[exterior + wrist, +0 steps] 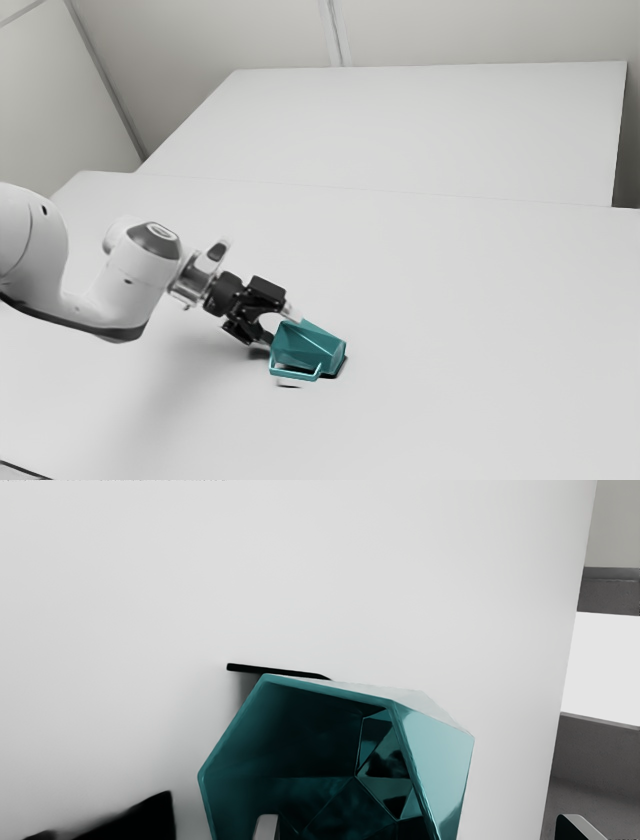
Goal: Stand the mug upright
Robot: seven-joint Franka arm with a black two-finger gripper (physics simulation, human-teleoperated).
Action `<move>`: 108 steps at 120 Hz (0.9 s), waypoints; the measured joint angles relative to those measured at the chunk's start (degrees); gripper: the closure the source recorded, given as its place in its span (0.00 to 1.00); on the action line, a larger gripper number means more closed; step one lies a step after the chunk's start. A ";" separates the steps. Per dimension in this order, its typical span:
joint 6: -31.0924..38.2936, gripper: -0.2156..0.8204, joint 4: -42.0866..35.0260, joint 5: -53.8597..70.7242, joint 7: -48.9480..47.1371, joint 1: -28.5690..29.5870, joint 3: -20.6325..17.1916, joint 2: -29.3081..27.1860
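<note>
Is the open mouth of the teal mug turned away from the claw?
No, the mug has its rim toward the claw, and its inside shows in the wrist view.

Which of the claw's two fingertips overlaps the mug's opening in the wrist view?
The fingertip seen against the dark inside of the teal mug; the other fingertip appears apart from it, beyond its paler outer wall.
</note>
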 joint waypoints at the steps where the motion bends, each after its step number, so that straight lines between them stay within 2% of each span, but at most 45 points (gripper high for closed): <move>1: 0.07 0.21 -0.02 -0.14 0.14 0.00 -0.10 0.00; 32: 2.02 0.23 -1.21 -2.30 3.71 -0.61 -2.15 0.01; 40: 2.42 0.29 -1.28 -2.44 4.40 -0.61 -2.33 -0.01; 66: 3.25 0.59 -1.31 -2.72 6.02 -0.14 -2.40 0.00; 108: 3.52 0.80 -1.25 -2.90 7.38 -0.33 -2.49 -0.41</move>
